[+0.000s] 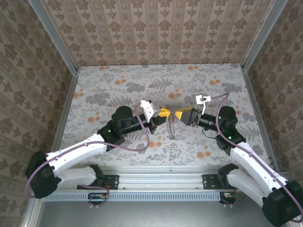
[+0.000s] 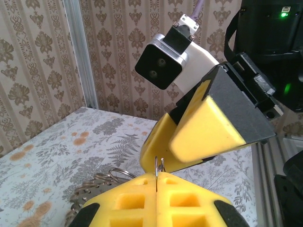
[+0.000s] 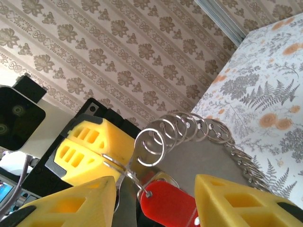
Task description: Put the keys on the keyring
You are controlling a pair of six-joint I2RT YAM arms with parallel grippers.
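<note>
We find the left tool (image 2: 156, 183) closed, its yellow pads (image 2: 123, 203) pressed together on a thin wire loop of the keyring (image 3: 189, 128), whose silvery rings coil away and hang below it. Nose to nose with it, the right tool (image 3: 156, 182) has its fingers standing apart with the red-headed key (image 3: 169, 205) between them, a wire ring through its head; we cannot tell whether they press it. Both are raised above the middle of the floral worktop (image 3: 265, 71), with patterned wallpaper (image 3: 118, 47) behind.

Floral-patterned table (image 1: 118, 85) enclosed by damask-wallpapered walls (image 1: 156, 28).
</note>
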